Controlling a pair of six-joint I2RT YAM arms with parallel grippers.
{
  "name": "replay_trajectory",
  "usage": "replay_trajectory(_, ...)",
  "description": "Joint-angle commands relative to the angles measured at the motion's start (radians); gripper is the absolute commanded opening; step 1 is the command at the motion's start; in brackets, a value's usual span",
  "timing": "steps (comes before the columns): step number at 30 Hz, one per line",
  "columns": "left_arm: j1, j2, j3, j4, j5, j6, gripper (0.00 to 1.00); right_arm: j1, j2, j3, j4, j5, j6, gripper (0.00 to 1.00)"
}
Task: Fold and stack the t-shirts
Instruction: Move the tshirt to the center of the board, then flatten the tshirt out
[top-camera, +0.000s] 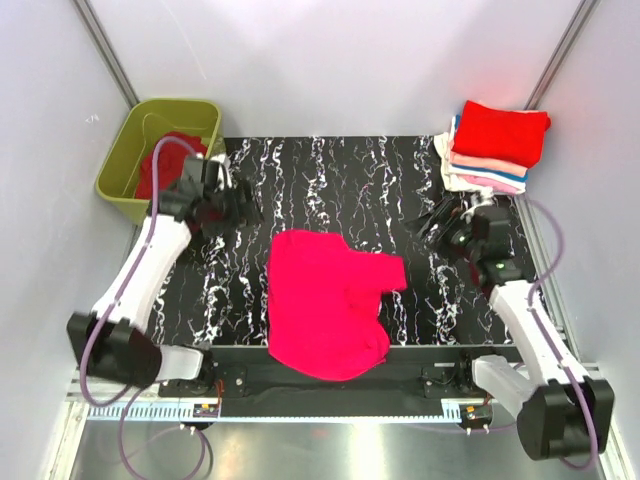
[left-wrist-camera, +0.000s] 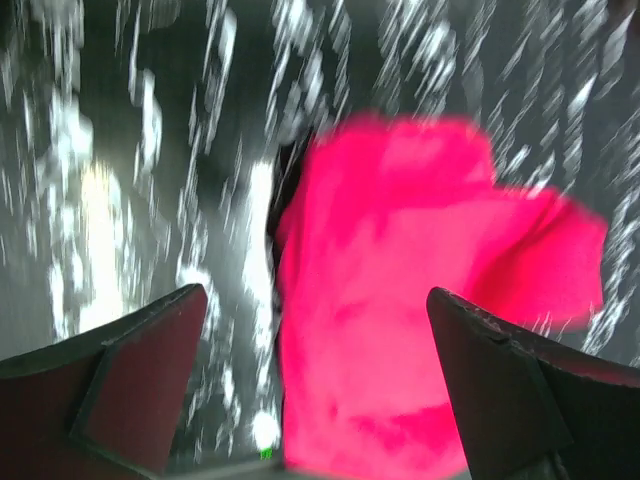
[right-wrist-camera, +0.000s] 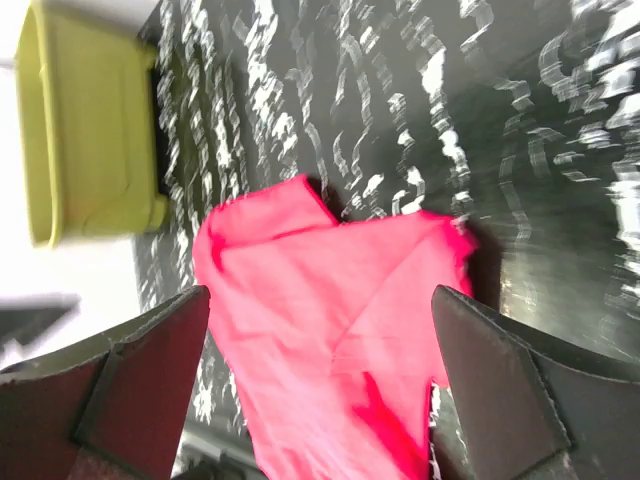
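Here, from left to right: an olive-green tub (top-camera: 118, 170) stands just off the far-left corner of the black, white-veined tabletop (top-camera: 330, 170), with a red t-shirt (top-camera: 165, 172) bunched inside it. The left tool (top-camera: 240, 205) hovers just right of the tub, over bare tabletop. Its jaws are spread wide and grip nothing. In the left wrist view, which is blurred, its fingers (left-wrist-camera: 130, 380) frame the cloth lying ahead of them without touching it.

The magenta t-shirt (top-camera: 325, 305) lies partly folded in the middle of the near half. One sleeve points right, and the lower hem reaches past the front edge. It sits between the two tools and clear of both, nearer the camera than either.

The right tool (top-camera: 437, 225) hangs over the tabletop to the shirt's far right, likewise spread wide and empty.

Just beyond it, at the far-right corner, rests the stack of folded t-shirts (top-camera: 500, 135), red on top, pale pink and white beneath.
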Motion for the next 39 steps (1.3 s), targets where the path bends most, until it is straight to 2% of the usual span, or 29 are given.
replay_trajectory(1, -0.015, -0.262, -0.127, 0.037, -0.008, -0.058, 0.99, 0.000, -0.033, 0.127, -0.418, 0.247, -0.055, 1.00)
replay_trajectory(5, -0.069, -0.372, -0.286, 0.040, -0.028, -0.127, 0.99, 0.048, 0.004, 0.226, -0.582, 0.287, -0.097, 1.00)
replay_trajectory(7, -0.112, -0.420, -0.356, 0.045, -0.029, -0.167, 0.99, 0.168, 0.013, 0.245, -0.656, 0.327, -0.081, 1.00)
replay_trajectory(9, -0.181, -0.440, -0.411, 0.081, -0.031, -0.194, 0.94, 0.242, 0.020, 0.230, -0.684, 0.292, -0.036, 1.00)
replay_trajectory(13, -0.356, -0.376, -0.459, 0.199, -0.025, -0.266, 0.85, 0.408, -0.005, 0.104, -0.683, 0.255, 0.060, 1.00)
replay_trajectory(15, -0.468, -0.293, -0.483, 0.361, 0.026, -0.309, 0.84, 0.416, -0.013, 0.038, -0.614, 0.205, 0.072, 1.00)
replay_trajectory(16, -0.468, -0.261, -0.491, 0.362, 0.026, -0.326, 0.84, 0.416, -0.005, 0.023, -0.575, 0.175, 0.072, 1.00)
replay_trajectory(19, -0.502, -0.138, -0.505, 0.515, 0.070, -0.374, 0.81, 0.416, 0.090, 0.030, -0.475, 0.106, 0.031, 1.00)
replay_trajectory(22, -0.506, -0.058, -0.481, 0.519, 0.069, -0.373, 0.77, 0.434, 0.225, 0.099, -0.449, 0.089, -0.012, 0.97)
replay_trajectory(24, -0.505, -0.047, -0.470, 0.507, 0.058, -0.357, 0.76, 0.480, 0.298, 0.131, -0.437, 0.089, -0.017, 0.95)
replay_trajectory(29, -0.503, -0.134, -0.490, 0.424, -0.006, -0.330, 0.77, 0.552, 0.453, 0.168, -0.392, 0.092, -0.028, 0.89)
replay_trajectory(32, -0.488, -0.211, -0.548, 0.398, -0.023, -0.331, 0.77, 0.592, 0.513, 0.170, -0.346, 0.080, -0.025, 0.82)
replay_trajectory(35, -0.461, -0.286, -0.598, 0.378, -0.032, -0.333, 0.77, 0.606, 0.576, 0.185, -0.345, 0.089, -0.035, 0.71)
replay_trajectory(36, -0.451, -0.303, -0.609, 0.372, -0.032, -0.334, 0.77, 0.606, 0.587, 0.194, -0.342, 0.089, -0.038, 0.55)
replay_trajectory(39, -0.421, -0.368, -0.637, 0.344, -0.037, -0.333, 0.77, 0.606, 0.595, 0.229, -0.374, 0.132, -0.058, 0.26)
